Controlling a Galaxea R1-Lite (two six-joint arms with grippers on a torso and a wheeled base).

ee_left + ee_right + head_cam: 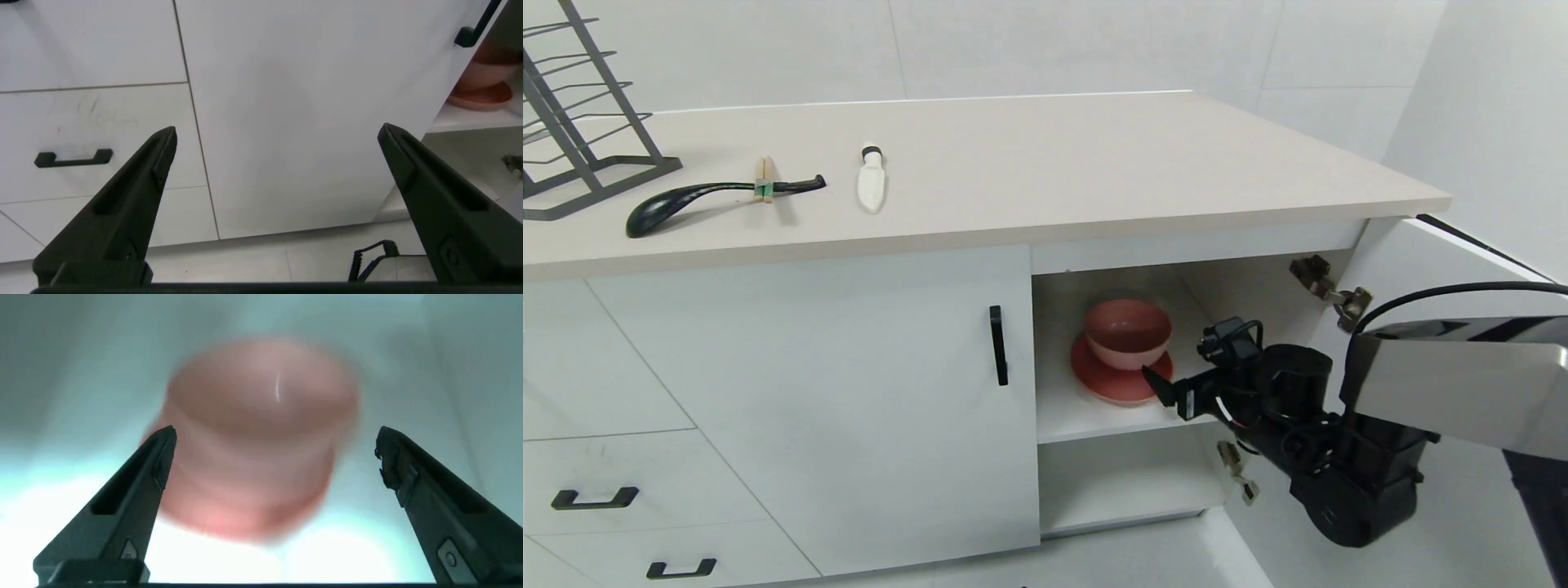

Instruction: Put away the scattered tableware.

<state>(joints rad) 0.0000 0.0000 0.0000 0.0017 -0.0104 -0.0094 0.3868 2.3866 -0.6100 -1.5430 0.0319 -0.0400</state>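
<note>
While the right gripper [275, 434] hangs at the mouth of the open cupboard with its fingers spread wide and nothing between them, a pink bowl [1127, 331] sits just ahead of it, stacked on a red plate [1117, 385] on the upper shelf [1086, 416]. The cupboard's right door [1421, 261] stands swung open beside the arm; the left door [849, 392] is closed, its black handle [998, 345] near the opening. On the counter [1054, 163] above, well apart from the bowl, lie a long black spoon [686, 204] with a small wooden piece [763, 181] across its handle, and beside them a white utensil [872, 181]. A dark wire rack [580, 122] stands at the counter's far left. The left gripper [277, 131] is in front of the closed door and the drawers [90, 106], fingers parted and empty.
</note>
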